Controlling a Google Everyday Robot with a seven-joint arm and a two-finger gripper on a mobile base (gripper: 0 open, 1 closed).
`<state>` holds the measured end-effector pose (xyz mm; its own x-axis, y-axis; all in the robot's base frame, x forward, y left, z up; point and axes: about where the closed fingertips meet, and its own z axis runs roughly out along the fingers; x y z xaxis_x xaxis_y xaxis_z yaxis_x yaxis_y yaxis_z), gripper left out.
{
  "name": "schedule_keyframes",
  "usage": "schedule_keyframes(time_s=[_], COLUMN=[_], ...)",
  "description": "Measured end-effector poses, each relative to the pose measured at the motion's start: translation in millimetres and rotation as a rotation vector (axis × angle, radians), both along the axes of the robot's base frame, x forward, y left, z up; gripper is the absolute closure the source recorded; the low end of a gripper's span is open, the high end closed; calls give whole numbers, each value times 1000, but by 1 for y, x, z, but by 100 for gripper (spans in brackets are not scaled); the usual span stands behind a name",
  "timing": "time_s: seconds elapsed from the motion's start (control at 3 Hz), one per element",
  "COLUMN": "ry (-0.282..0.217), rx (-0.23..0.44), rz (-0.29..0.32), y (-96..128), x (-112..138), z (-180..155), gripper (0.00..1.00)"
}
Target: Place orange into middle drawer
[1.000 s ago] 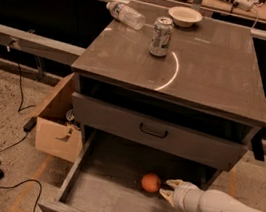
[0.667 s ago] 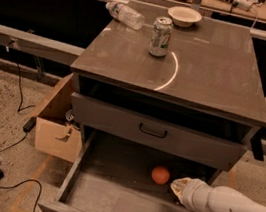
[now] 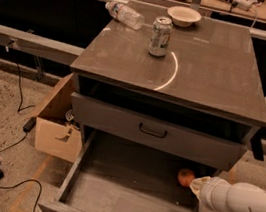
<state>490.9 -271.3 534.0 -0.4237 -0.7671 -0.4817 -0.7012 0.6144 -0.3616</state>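
The orange (image 3: 186, 177) is in the open middle drawer (image 3: 124, 190), at its back right, under the drawer above. I cannot tell if it rests on the floor. The drawer is wide, shallow and dark, pulled far out of the cabinet. My gripper (image 3: 195, 185) is at the end of the white arm (image 3: 243, 205), which reaches in from the lower right over the drawer's right wall. The gripper's tip is right beside the orange, on its right side; I cannot tell whether they touch.
The upper drawer (image 3: 152, 130), with a grey front and black handle, overhangs the back of the open one. On the cabinet top (image 3: 206, 64) stand a soda can (image 3: 160, 36), a lying water bottle (image 3: 124, 14) and a pale bowl (image 3: 184, 15). A cardboard box (image 3: 58, 126) and cables lie at left.
The orange has moved right and toward the back right of the drawer. My gripper and arm have drawn back to the right alongside it.
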Motion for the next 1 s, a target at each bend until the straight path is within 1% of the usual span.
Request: schedule_keyframes(time_s=[0.33, 0.67, 1.0], ry=[10, 12, 11], rx=[-55, -140, -176], rz=[-42, -14, 0], y=[-21, -30, -31], x=[-12, -25, -14], z=[30, 51, 57], gripper=[100, 100, 87])
